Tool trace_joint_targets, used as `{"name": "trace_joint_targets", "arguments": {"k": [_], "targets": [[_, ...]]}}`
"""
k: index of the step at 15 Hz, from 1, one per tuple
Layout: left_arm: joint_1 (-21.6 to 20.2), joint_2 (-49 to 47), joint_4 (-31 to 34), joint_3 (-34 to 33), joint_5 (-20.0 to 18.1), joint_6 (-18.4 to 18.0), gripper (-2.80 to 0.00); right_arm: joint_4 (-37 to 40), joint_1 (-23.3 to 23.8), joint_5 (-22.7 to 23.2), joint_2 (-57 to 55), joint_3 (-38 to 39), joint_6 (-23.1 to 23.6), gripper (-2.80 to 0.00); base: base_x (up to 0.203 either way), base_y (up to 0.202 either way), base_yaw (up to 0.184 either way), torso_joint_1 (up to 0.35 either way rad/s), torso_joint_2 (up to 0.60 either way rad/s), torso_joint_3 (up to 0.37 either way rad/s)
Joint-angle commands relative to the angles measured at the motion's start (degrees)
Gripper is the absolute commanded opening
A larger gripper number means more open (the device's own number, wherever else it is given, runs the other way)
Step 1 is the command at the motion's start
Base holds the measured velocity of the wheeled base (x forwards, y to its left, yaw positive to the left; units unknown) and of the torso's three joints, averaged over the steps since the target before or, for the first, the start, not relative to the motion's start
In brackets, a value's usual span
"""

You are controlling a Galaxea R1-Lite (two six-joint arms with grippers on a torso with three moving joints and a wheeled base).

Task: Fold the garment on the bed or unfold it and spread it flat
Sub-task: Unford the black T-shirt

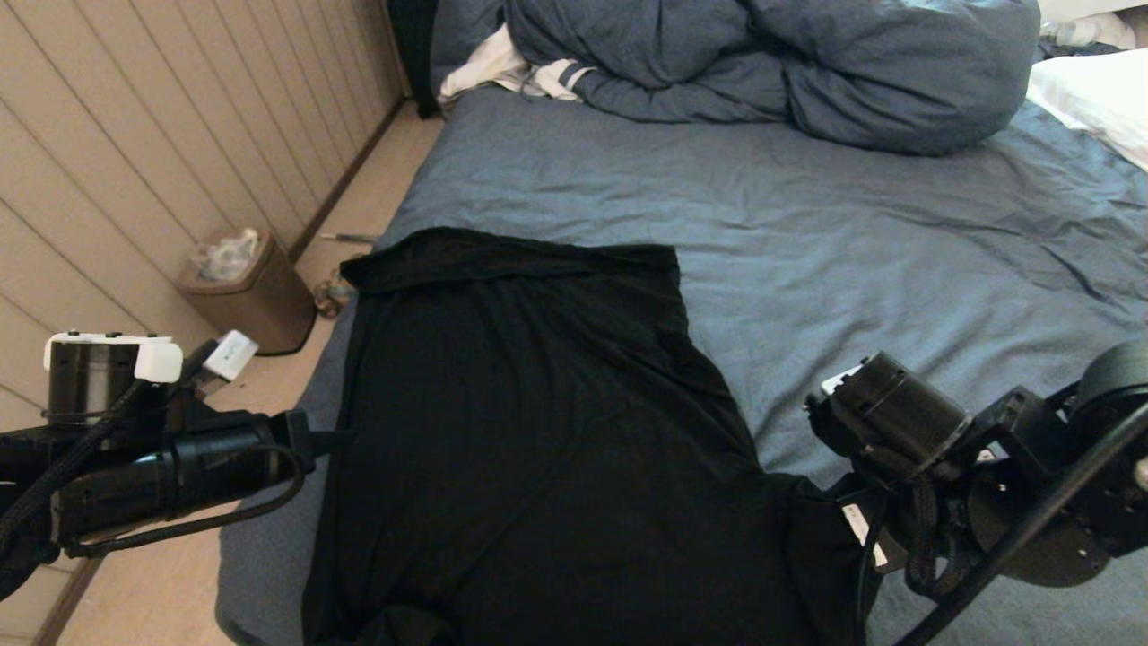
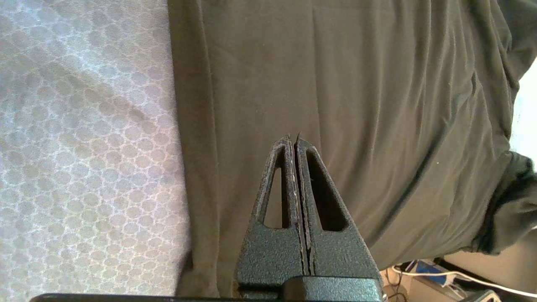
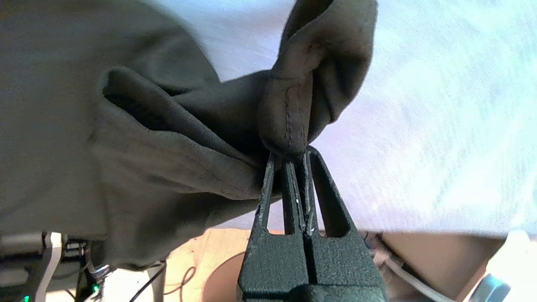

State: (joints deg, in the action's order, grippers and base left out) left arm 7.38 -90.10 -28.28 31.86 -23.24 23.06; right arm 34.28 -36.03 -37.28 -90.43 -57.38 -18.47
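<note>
The garment [image 1: 538, 431], a black T-shirt with its plain side up, lies spread on the near left part of the bed [image 1: 897, 251]; no graphic shows. Its far edge is folded over into a band. My left gripper [image 2: 293, 140] is shut with nothing in it, hovering over the garment [image 2: 356, 105] just inside its left edge [image 1: 345, 440]. My right gripper [image 3: 295, 157] is shut on the stitched hem of a bunched sleeve [image 3: 302, 84], lifted off the sheet at the shirt's near right corner [image 1: 807, 511].
A bunched blue-grey duvet [image 1: 807, 63] and a white striped cloth [image 1: 502, 67] lie at the head of the bed, a white pillow [image 1: 1103, 99] at the far right. A brown bin [image 1: 256, 301] stands on the floor by the panelled wall, left of the mattress.
</note>
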Motion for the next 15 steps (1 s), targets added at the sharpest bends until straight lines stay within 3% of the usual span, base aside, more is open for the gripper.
{"name": "trace_joint_targets", "arguments": {"k": [1,5,10,11,15], "targets": [[0.0,0.4,-0.2,-0.2,-0.1,0.1,-2.8,-0.1,4.4,0.0,3.7,3.0,-0.2,-2.8,0.0,0.0,0.0,0.0,0.0,0.0],[0.0,0.8,-0.2,-0.3,-0.1,0.1,-2.8,-3.8,12.3,0.6,4.6,6.5,1.9,-2.8,0.0,0.0,0.0,0.0,0.0,0.0],[0.0,0.8,-0.2,-0.7,-0.5,0.1,-2.8,-6.5,16.2,0.9,3.5,7.4,3.2,-2.8,0.0,0.0,0.0,0.0,0.0,0.0],[0.0,0.9,-0.2,-0.7,-0.5,0.1,-2.8,-7.9,16.2,1.0,3.0,7.7,3.6,0.0,0.0,0.0,0.0,0.0,0.0,0.0],[0.0,1.1,-0.2,-0.8,-0.5,0.1,-2.8,-9.8,16.3,1.6,3.2,7.3,4.5,0.0,0.0,0.0,0.0,0.0,0.0,0.0]]}}
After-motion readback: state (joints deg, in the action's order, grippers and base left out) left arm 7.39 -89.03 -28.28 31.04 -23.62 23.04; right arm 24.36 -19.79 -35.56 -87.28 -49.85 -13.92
